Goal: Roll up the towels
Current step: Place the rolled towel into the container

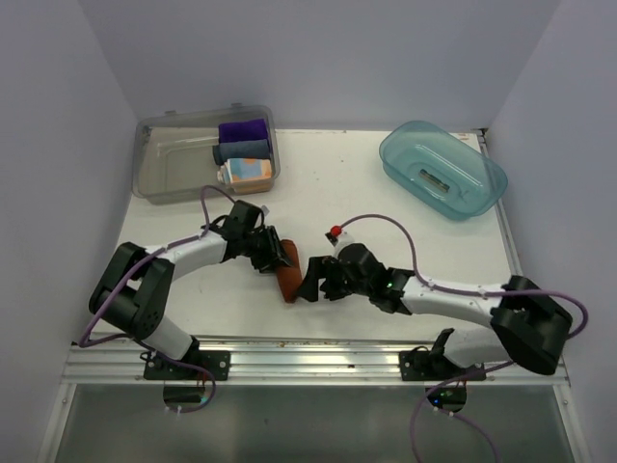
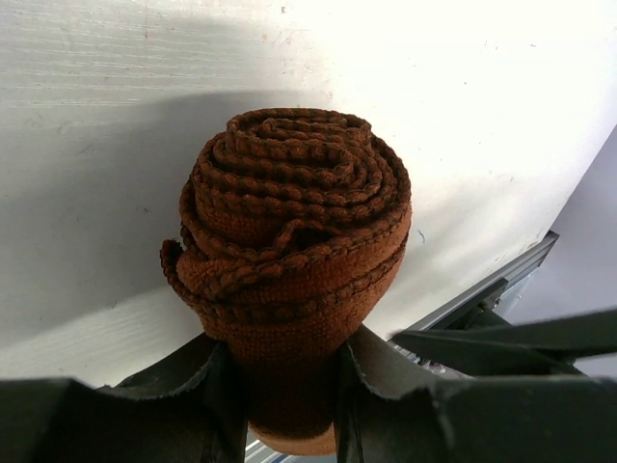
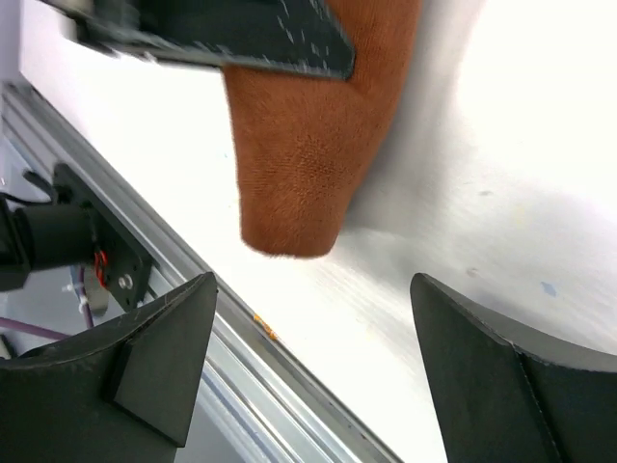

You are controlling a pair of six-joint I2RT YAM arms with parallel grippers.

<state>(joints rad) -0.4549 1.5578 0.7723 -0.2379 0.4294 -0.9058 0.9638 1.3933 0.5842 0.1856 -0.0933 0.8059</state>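
- R gripper [image 3: 313, 299]: jaws wide, holding nothing. Blunt near end of rust-brown towel [image 3: 299, 164] sits just ahead of its fingertips, not touching.
- L gripper [image 2: 287, 381]: clamped across the same towel, one finger each side, roll pinched between.
- Towel is rolled. Long axis runs near-far w/ slight slant, near end toward rail [image 1: 318, 359], spiral end past L fingertips.
- Far beyond L gripper: patterned towel [image 1: 243, 172] in clear bin [image 1: 159, 164].
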